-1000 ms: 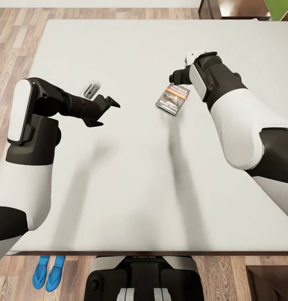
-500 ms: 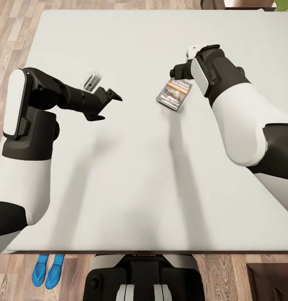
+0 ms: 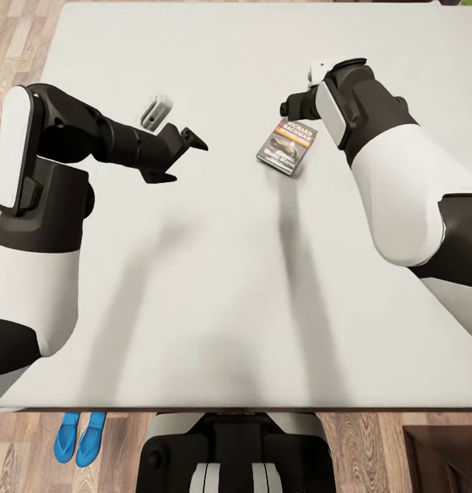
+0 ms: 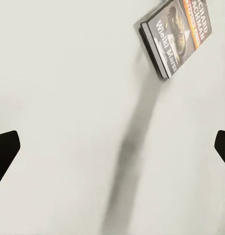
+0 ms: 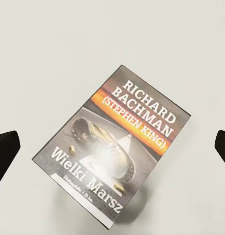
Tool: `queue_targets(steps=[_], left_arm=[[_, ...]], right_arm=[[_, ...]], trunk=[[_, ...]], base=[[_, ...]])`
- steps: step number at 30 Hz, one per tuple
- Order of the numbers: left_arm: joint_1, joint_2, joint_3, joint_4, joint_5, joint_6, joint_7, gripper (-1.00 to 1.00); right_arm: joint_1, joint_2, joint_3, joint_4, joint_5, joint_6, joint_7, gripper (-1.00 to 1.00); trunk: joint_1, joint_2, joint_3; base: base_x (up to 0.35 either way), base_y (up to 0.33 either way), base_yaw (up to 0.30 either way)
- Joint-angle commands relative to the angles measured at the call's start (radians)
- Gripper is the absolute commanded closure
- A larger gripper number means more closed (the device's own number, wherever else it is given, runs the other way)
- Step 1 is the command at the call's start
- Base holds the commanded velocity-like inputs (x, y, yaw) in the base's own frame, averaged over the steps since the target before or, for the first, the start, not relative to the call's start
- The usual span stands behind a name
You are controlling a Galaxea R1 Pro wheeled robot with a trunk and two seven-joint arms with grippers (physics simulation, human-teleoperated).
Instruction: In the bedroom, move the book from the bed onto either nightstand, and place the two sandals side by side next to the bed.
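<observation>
Two grippers over the bed (image 3: 215, 287), both empty. We see the book (image 3: 287, 145) lying flat, cover up, on the mattress, toward the far right part, well apart from any edge. Right gripper (image 3: 294, 108) hovers just above its far end; in the right wrist view both fingertips sit at the frame sides w/ the book (image 5: 115, 147) centred between, so jaws spread wide, nothing held. Left gripper (image 3: 183, 154) hangs to the left of the book, also spread wide, holding nothing; the book (image 4: 176, 36) lies ahead of it in its wrist view.

Risks, as we judge them: book is thin & flat on soft bedding, so fingers coming straight down may press it into the mattress or skid off the cover w/o getting under an edge. Closing off-axis could spin it or push it further away from us.

Long axis runs diagonal: title end points away & to our right, lower end toward us & left. Jaws probably need to straddle the short width.

Sandals (image 3: 80, 437) sit together on the floor at the bed's near-left corner.
</observation>
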Motion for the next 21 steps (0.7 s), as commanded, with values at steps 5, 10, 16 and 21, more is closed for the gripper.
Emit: queue_targets(steps=[5, 10, 16, 21], left_arm=[[-0.032, 0.002, -0.003, 0.001, 0.008, 0.006, 0.006, -1.0], [-0.054, 0.003, -0.004, 0.008, 0.025, 0.002, 0.003, -1.0], [-0.058, 0.006, -0.005, 0.016, 0.05, 0.001, 0.005, -1.0], [-0.055, 0.009, -0.006, -0.001, 0.06, -0.016, 0.011, -1.0]], right_arm=[[-0.002, 0.001, -0.008, -0.003, 0.008, 0.004, 0.0, -1.0], [-0.003, 0.001, -0.009, -0.005, 0.008, 0.004, 0.0, -1.0], [-0.004, 0.001, -0.009, -0.006, 0.008, 0.004, 0.0, -1.0], [-0.003, -0.002, -0.009, -0.007, 0.008, 0.004, 0.0, -1.0]], trunk=[[0.0, 0.0, -0.008], [0.0, 0.0, -0.016], [0.0, 0.0, -0.025], [0.0, 0.0, -0.033]], base=[[0.0, 0.0, 0.0], [0.0, 0.0, 0.0], [0.0, 0.0, 0.0], [0.0, 0.0, 0.0]])
